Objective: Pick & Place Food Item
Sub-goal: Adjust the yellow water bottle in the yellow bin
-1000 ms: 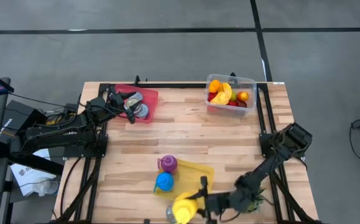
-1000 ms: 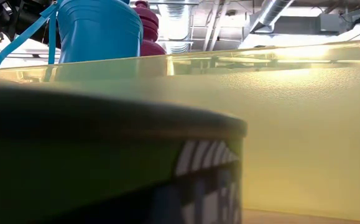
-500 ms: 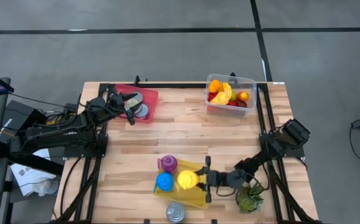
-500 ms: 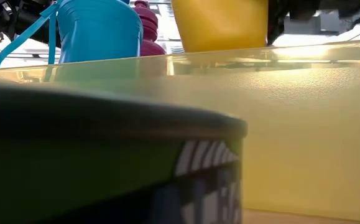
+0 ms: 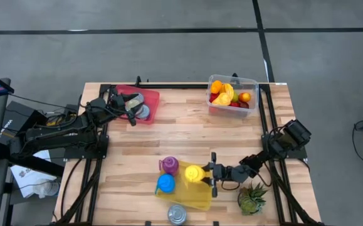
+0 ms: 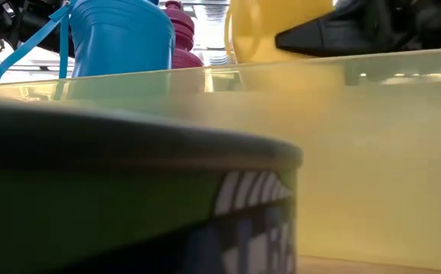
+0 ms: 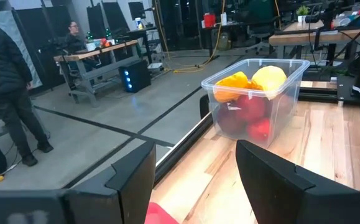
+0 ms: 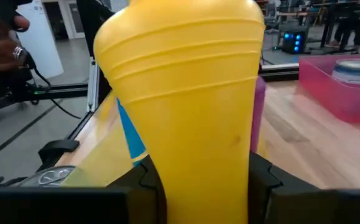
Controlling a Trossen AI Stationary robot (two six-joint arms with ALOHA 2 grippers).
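Observation:
A yellow ribbed bottle [image 5: 193, 174] stands over the yellow tray [image 5: 197, 198], next to a purple bottle [image 5: 168, 165] and a blue bottle [image 5: 165, 182]. My right gripper [image 5: 210, 176] reaches it from the table's right and is shut on it. In the right wrist view the yellow bottle [image 8: 186, 93] fills the picture. In the low view the bottle [image 6: 270, 30] rises behind the tray wall [image 6: 357, 152], which hides its base. My left gripper [image 5: 133, 113] waits open over the red tray [image 5: 148, 99] at the far left. My right gripper pinches the yellow bottle between its two fingers [image 8: 147, 185], low on the ribbed body [image 8: 198, 168], one finger on each side. The fingers come in level from the table's right. The bottle stands upright in the hold; whether its base touches the tray I cannot tell.
A silver can [image 5: 177, 215] stands at the near edge by the yellow tray. A small spiky green plant [image 5: 251, 199] sits near the right arm. A clear bin of fruit [image 5: 232, 94] is at the far right; the left wrist view shows it too [image 7: 257, 93]. Cans lie in the red tray.
My right gripper has carried the yellow bottle from the near edge beside the silver can, toward the far edge and a little right, into the yellow tray next to the blue and purple bottles. The bottle stays in the hold. The left arm has kept still.

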